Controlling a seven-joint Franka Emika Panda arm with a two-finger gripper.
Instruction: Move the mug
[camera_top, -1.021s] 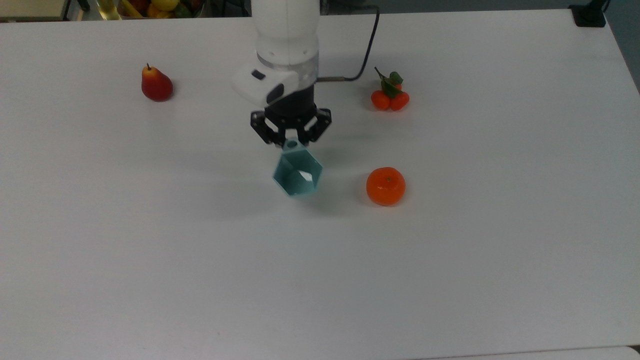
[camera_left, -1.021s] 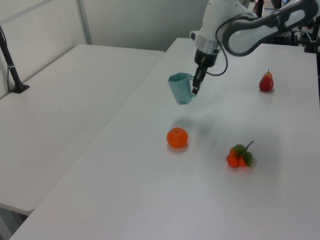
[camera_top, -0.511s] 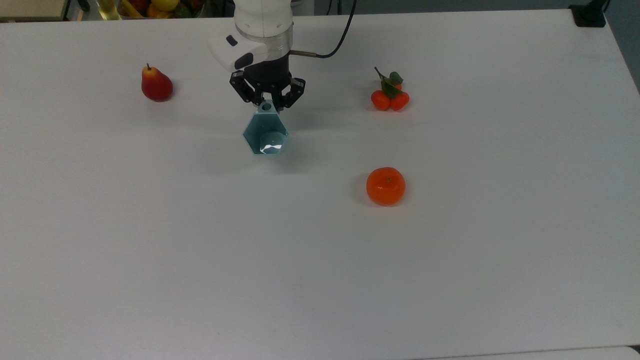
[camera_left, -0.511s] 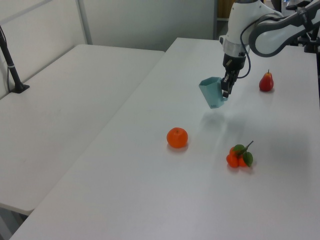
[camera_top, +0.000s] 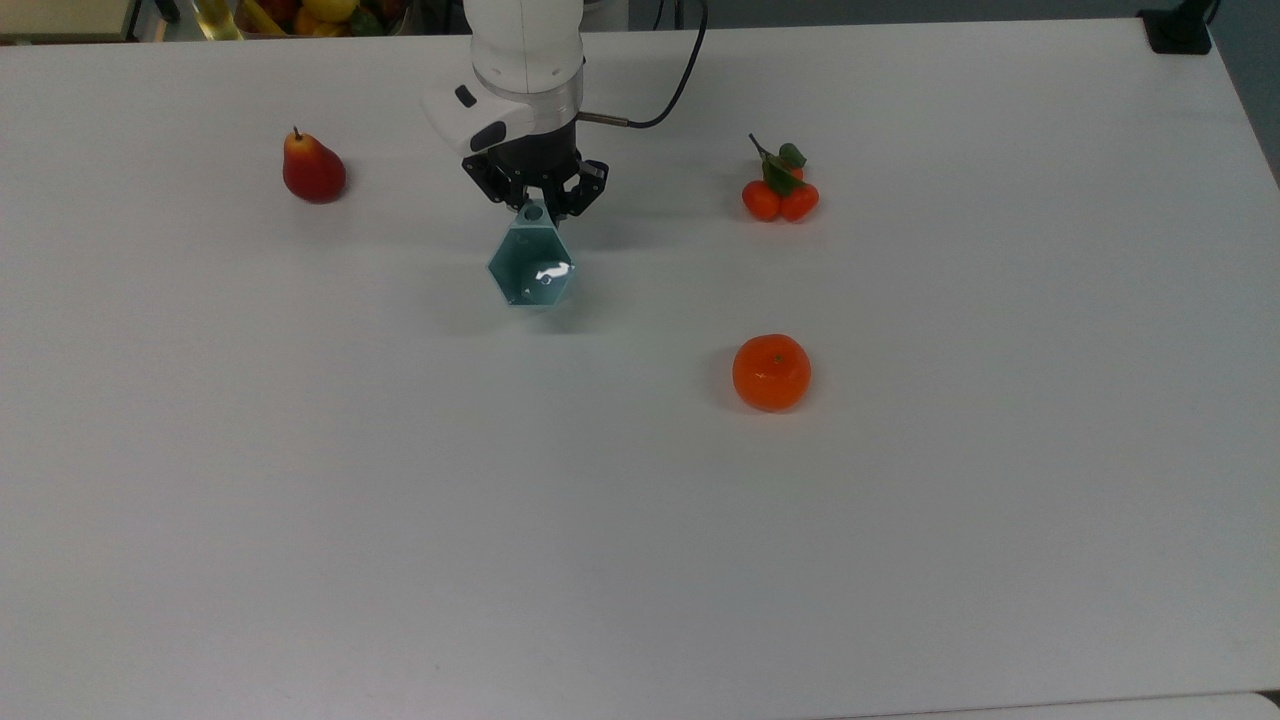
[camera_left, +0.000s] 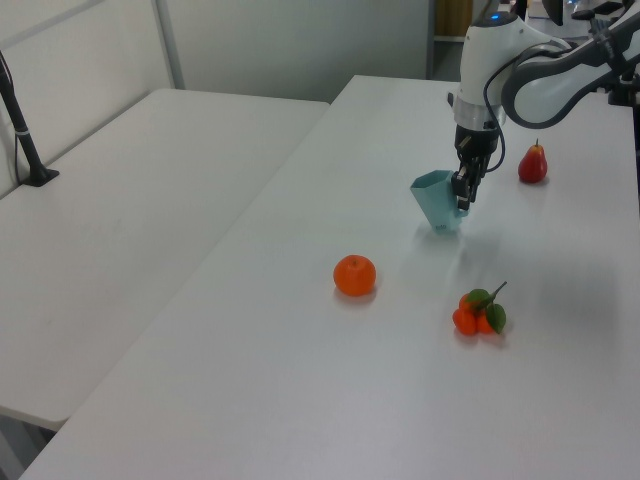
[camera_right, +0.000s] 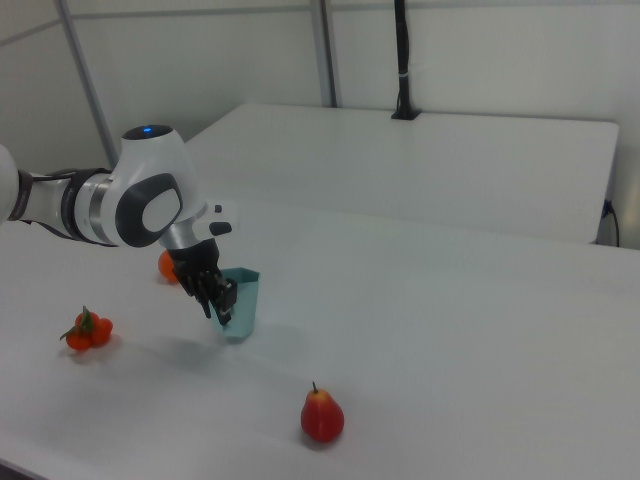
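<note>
One small pale teal faceted mug (camera_top: 531, 269), hexagonal at the rim and tapering to a narrow base, hangs from the black two-finger end effector (camera_top: 535, 203), which is clenched on the little tab handle with its round hole; the cup sits just over, or possibly already touching, the white counter (camera_top: 640, 520), and the left view leaves that gap hard to judge; it lies between the red-and-yellow pear (camera_top: 313, 168) and the cluster of small orange fruits with green leaves (camera_top: 780, 190), with the round orange mandarin (camera_top: 771, 372) well apart toward the top view's lower right; judging by its thin walls and matte, flat-planed surface, the mug looks like light, rigid plastic, stiff enough not to flex under the fingers yet easy to swing about a grip at one edge; the tab is the natural hold, though an off-centre grasp there invites the cup to tilt, and in the right view (camera_right: 240, 302) it does lean slightly; the narrow base suggests it could tip if set down crooked; the counter is smooth and plain, the fruits glossy and rounded, the arm's white shell (camera_left: 495, 60) hard and shiny
</note>
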